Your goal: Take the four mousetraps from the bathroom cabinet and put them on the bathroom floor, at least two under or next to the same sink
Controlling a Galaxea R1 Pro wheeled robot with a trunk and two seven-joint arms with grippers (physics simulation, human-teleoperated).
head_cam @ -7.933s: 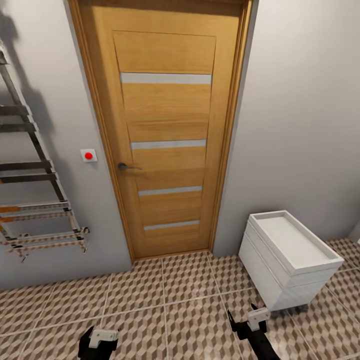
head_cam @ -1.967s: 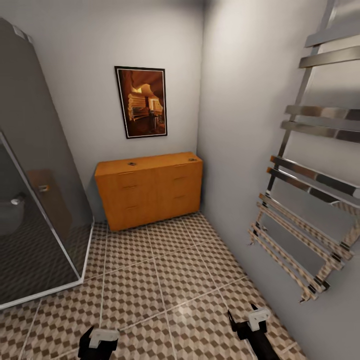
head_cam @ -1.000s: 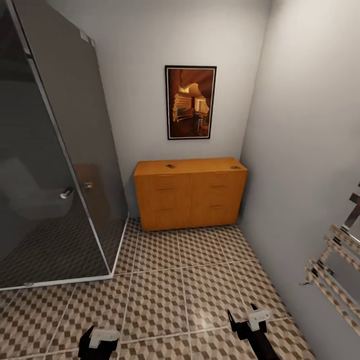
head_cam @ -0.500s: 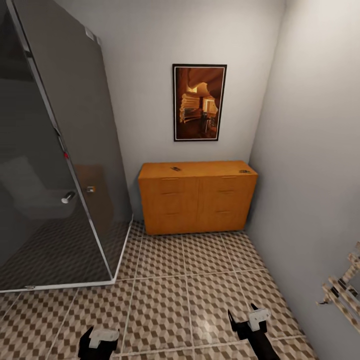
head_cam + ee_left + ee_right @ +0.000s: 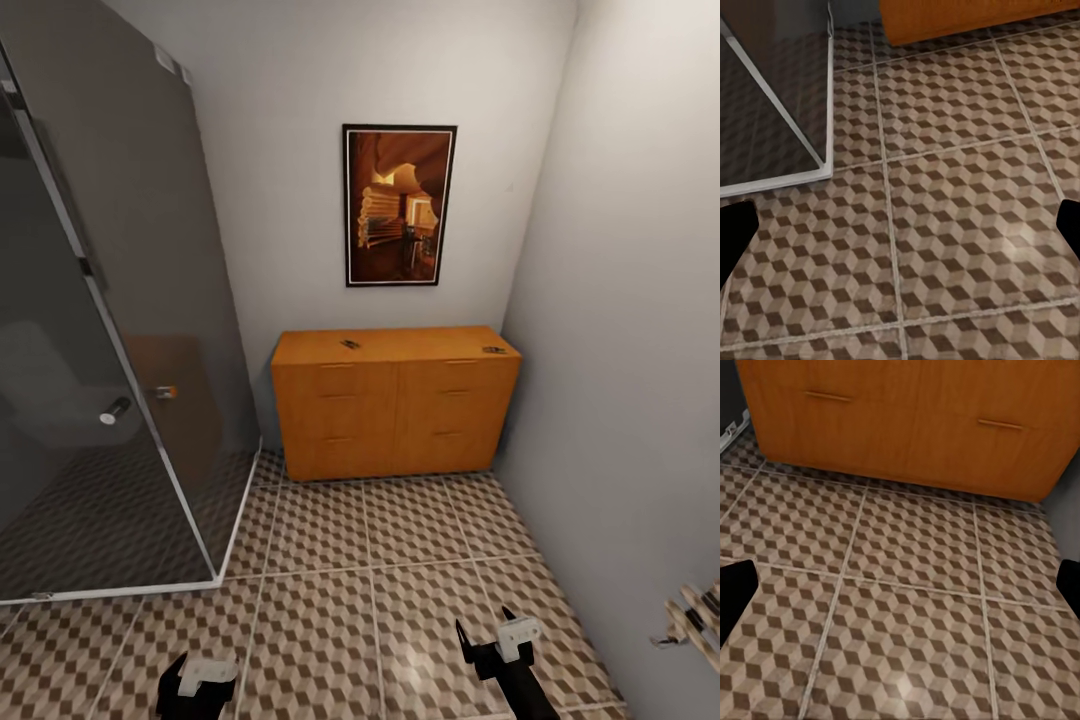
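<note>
The orange-tan cabinet (image 5: 395,405) stands against the far wall, drawers shut. Two small dark-wired mousetraps lie on its top, one near the middle (image 5: 350,344) and one at the right end (image 5: 493,350); they are too small to make out in detail. Between me and the cabinet stretches the cube-patterned bathroom floor (image 5: 400,560). My left gripper (image 5: 197,682) and right gripper (image 5: 483,630) hang low over the tiles, far short of the cabinet. Both are open and hold nothing, with the left (image 5: 900,232) and right (image 5: 900,585) black fingertips wide apart. The cabinet front (image 5: 907,412) lies ahead of the right gripper. The bathroom sink is out of view.
A dark glass shower enclosure (image 5: 120,350) with a white base rail (image 5: 829,112) fills the left side. A grey wall (image 5: 640,350) closes the right side, with a chrome towel rail's end (image 5: 695,615) low on it. A framed picture (image 5: 398,205) hangs above the cabinet.
The camera has swung from the door and the sink to the cabinet wall and now faces it squarely. The towel rail has slid out at the right. Both grippers keep their pose.
</note>
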